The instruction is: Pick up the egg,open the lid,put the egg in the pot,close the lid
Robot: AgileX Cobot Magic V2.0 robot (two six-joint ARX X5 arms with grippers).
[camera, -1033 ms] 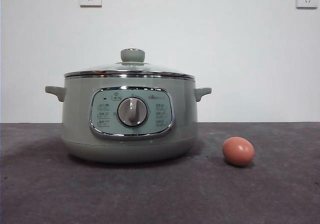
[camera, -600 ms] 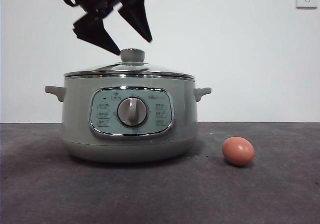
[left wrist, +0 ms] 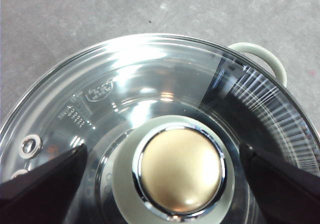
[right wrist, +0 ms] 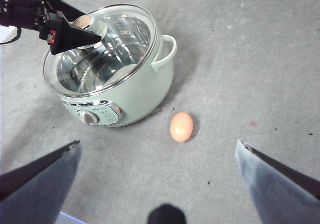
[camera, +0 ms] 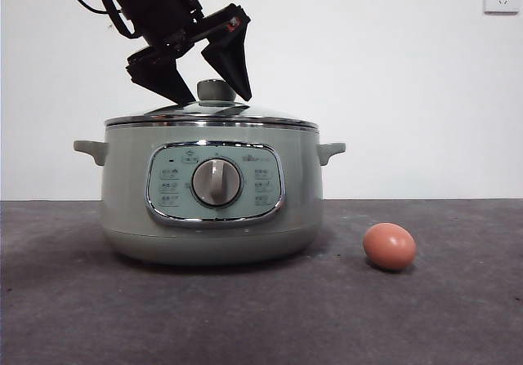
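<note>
The round sage-green electric pot point(camera: 211, 198) stands on the grey table point(camera: 458, 316), its clear glass lid point(camera: 270, 113) on. The left gripper point(camera: 206, 94) straddles the knob point(left wrist: 180, 170), wide open, holding nothing. The small brown-orange egg point(camera: 390, 246) lies right of the pot. The right gripper point(right wrist: 159, 149) hangs open above.

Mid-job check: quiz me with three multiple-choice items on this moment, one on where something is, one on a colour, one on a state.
1. Where is the egg?
A. inside the pot
B. on the table beside the pot
C. in a gripper

2. What colour is the pot?
A. sage green
B. red
C. black

3. How is the left gripper?
A. shut on the egg
B. open, jaws either side of the lid's knob
C. out of view

Answers:
1 B, it lies on the table, apart from the pot.
2 A, its green body shows in the front view.
3 B, the knob sits between spread jaws; the lid is still on.
</note>
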